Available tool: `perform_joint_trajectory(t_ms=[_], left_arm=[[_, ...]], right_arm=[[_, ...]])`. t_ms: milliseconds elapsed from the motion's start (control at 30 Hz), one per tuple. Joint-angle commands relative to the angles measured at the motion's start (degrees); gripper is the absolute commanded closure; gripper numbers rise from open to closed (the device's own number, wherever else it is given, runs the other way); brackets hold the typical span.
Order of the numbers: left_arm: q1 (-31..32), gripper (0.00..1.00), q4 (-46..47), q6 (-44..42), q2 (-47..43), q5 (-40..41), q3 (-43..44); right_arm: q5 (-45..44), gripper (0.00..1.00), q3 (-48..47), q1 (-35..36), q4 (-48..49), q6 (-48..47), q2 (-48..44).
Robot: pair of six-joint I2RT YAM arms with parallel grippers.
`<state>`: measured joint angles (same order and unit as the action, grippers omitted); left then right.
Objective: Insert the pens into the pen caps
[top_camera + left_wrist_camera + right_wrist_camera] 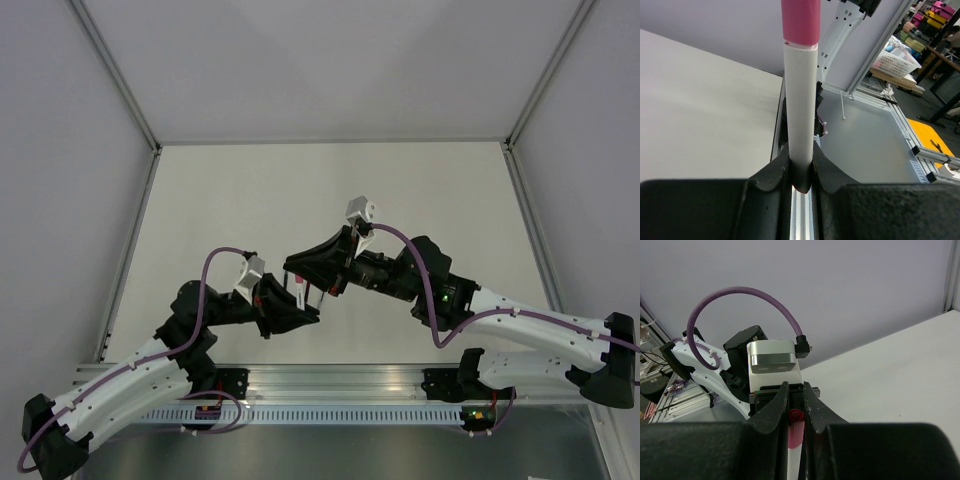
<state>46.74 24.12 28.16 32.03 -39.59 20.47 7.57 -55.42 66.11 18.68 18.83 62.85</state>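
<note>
So the big pale tabletop [250,190] is sitting mostly bare as far as I can see, and both arms are meeting up in the air over its near-middle part – the left arm [130,375] is reaching in from the near left and the right arm [520,325] is folding in from the near right. The left end effector [801,172] is clamping the white pen [800,115] low on its barrel, with the pen standing straight out from between the fingers. The right end effector [794,396] is looking pinched shut on the pink-red cap [795,434], which is sitting over the far end of that same pen. In the left wrist view a thin line is showing where cap is meeting barrel, so I'm guessing it's on but maybe not fully seated. For this step I'd be pushing the two end effectors straight toward each other along the pen's axis, slowly – any sideways drift is going to bend such a skinny barrel or make it slip in the grip. I'd hold the pen side rigid and only let go of the cap once that line closes up. I'm seeing the other pens or caps only in part, between the two end effectors in the top view.
</note>
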Motion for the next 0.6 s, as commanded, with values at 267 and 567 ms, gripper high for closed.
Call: perform_joint_trajectory(t_ms=[267, 567], left_arm=[[0.1, 0.98, 3.13, 1.63, -2.41, 0.92, 1.41], [0.1, 0.98, 3.13, 1.9, -4.08, 3.2, 2.82]], right_arm=[[3.85, 1.0, 6.02, 0.25, 2.15, 2.79, 0.78], [4.55, 1.0, 9.97, 0.25, 5.84, 4.72, 1.05]])
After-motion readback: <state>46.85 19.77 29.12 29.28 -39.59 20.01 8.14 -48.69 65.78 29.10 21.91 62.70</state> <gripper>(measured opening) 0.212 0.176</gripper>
